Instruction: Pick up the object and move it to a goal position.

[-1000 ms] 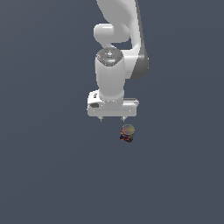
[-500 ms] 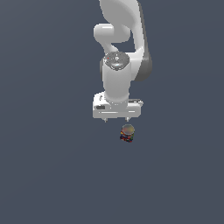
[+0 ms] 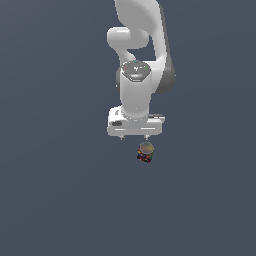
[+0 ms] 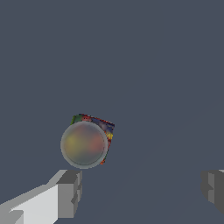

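The object [image 3: 145,152] is a small short can with a greyish-tan round top and a dark side with red, blue and yellow patches. It stands upright on the grey floor. In the exterior view my gripper [image 3: 134,138] hangs just above it, a little toward the exterior view's left. In the wrist view the can [image 4: 85,142] lies close to one grey finger [image 4: 68,192] and mostly in line with the gap; the other finger [image 4: 214,186] is far off. My gripper [image 4: 140,188] is open and empty.
The white arm [image 3: 137,75] rises behind the gripper in the exterior view. The plain dark grey floor [image 3: 60,190] fills the rest of both views.
The gripper has moved toward the exterior view's right and a little lower in that view, closer to the can. The can has not moved.
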`<state>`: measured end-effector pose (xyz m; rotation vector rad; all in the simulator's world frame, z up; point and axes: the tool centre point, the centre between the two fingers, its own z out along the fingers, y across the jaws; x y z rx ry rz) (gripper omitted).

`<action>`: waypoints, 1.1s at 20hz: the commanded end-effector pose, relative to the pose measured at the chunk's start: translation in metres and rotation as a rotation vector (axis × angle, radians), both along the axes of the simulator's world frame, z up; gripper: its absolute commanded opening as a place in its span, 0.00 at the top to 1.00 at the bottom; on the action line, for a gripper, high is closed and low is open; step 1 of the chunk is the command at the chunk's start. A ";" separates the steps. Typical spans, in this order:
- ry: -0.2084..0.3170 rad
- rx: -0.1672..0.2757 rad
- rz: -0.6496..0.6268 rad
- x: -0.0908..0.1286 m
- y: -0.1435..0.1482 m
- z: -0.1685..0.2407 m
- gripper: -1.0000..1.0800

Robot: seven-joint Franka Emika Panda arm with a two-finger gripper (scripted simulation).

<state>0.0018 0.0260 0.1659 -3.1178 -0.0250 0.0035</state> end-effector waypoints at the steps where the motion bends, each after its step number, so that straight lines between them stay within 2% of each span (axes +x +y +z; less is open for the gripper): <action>1: 0.001 -0.001 -0.015 0.000 0.004 -0.003 0.04; 22: 0.002 -0.022 -0.289 0.001 0.055 -0.053 0.04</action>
